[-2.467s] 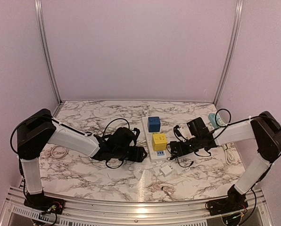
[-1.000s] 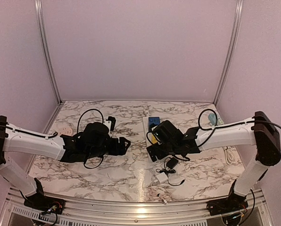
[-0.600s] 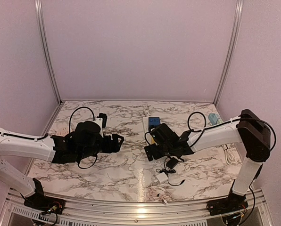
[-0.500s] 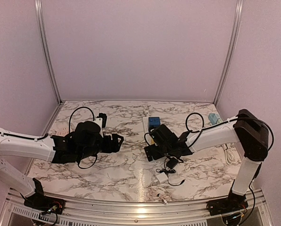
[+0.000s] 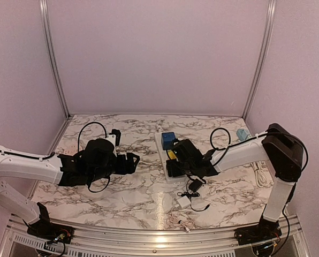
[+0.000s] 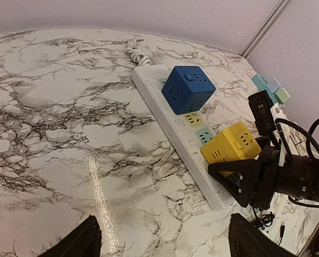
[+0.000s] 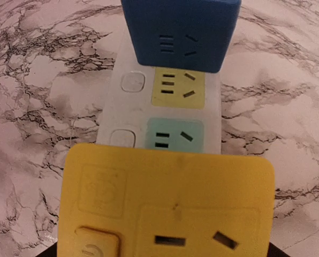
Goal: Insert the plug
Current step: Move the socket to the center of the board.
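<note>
A white power strip (image 5: pixel 165 155) lies mid-table, its far end angled left. A blue cube plug (image 5: pixel 167 140) sits on its far part, and a yellow cube plug (image 5: pixel 173 154) on its near part. My right gripper (image 5: pixel 174 165) is closing on the yellow cube. In the left wrist view the right gripper's black fingers (image 6: pixel 244 179) are around the yellow cube (image 6: pixel 232 149) low down, near the blue cube (image 6: pixel 187 89). In the right wrist view the yellow cube (image 7: pixel 167 203) fills the bottom, below a free teal socket (image 7: pixel 175 134) and a free yellow socket (image 7: pixel 178 88). My left gripper (image 5: pixel 131 159) is open and empty, left of the strip.
A white charger (image 5: pixel 185 201) with a thin cable and a small black plug (image 5: pixel 194 185) lie near the strip's near end. A teal-green strip (image 5: pixel 242 134) and a white cable coil (image 5: pixel 261 174) are at the right. The strip's cord (image 6: pixel 135 53) runs off its far end.
My left arm has drawn back to the left. My right gripper has moved left onto the yellow cube. The strip's far end, with the blue cube, has swung left.
</note>
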